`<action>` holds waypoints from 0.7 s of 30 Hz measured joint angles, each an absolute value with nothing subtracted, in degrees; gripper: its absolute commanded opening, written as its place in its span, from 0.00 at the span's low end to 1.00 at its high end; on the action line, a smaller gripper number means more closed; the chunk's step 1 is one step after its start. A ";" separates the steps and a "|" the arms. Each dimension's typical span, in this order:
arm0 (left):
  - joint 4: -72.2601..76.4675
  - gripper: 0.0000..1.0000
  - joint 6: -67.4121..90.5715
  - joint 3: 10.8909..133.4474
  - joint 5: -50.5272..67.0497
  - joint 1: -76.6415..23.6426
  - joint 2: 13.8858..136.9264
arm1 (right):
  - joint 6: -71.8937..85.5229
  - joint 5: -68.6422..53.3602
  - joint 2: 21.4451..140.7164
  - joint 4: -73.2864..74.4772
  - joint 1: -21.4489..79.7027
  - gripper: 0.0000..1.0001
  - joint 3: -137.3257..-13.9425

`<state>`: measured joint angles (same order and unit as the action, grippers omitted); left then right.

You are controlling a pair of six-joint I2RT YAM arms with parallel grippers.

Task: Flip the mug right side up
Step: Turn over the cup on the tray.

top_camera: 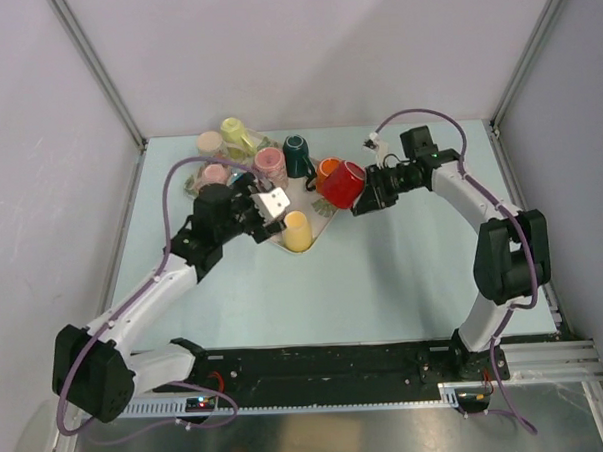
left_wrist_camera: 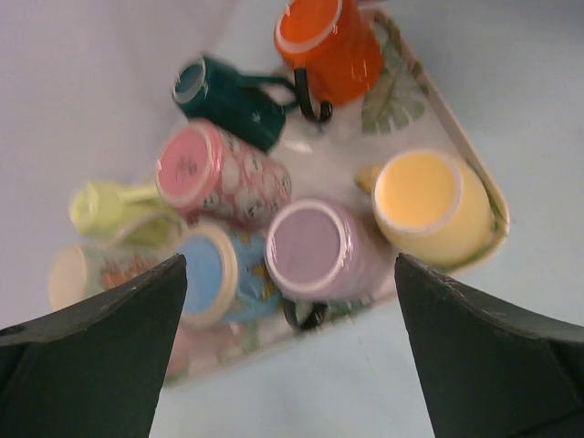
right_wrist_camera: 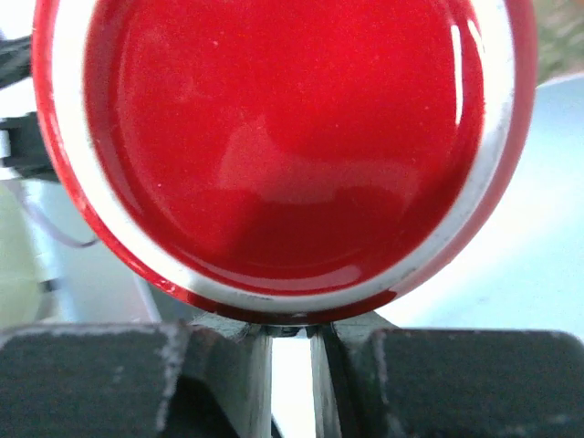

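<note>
Pale blue tabletop [top_camera: 404, 272]; tray [left_wrist_camera: 497, 214] of upturned mugs [left_wrist_camera: 315, 251] directly beneath the left gripper [left_wrist_camera: 290, 269], which hangs spread wide and empty. Fingers of the right gripper [top_camera: 363, 199] are pressed nearly together, pinching the red mug [top_camera: 342, 182] just ahead of them, apparently by its handle. The mug is tipped sideways, base toward the wrist. Judged partway: gripped, but rotation and set-down remain.

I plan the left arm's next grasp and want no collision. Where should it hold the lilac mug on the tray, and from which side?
Probably its black handle, coming from the tray's rim on that side. The lilac mug stands base up; the blue mug crowds one flank and the yellow mug the other, so only the handle, jutting toward the rim, looks free.
</note>
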<state>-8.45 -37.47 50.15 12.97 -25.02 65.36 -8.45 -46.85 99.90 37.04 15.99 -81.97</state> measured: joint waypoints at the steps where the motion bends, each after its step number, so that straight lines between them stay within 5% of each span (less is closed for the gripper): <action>1: -4.82 1.00 -39.46 48.53 12.69 -26.26 65.54 | -7.90 -49.82 99.92 37.89 14.79 0.00 -81.25; 13: 34.20 0.96 -59.35 43.16 17.12 -36.18 78.06 | 5.45 -77.84 101.25 31.90 13.98 0.00 -73.19; 17: 43.48 0.76 -64.03 42.11 20.14 -38.68 82.67 | 19.05 -79.64 101.25 18.13 14.46 0.00 -67.64; 21: 48.21 0.33 -67.11 42.09 21.65 -40.01 85.78 | 28.32 -81.73 101.25 9.02 14.70 0.00 -65.36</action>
<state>48.21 -67.11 42.09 21.65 -40.01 85.78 28.32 -81.73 101.25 9.02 14.70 -65.36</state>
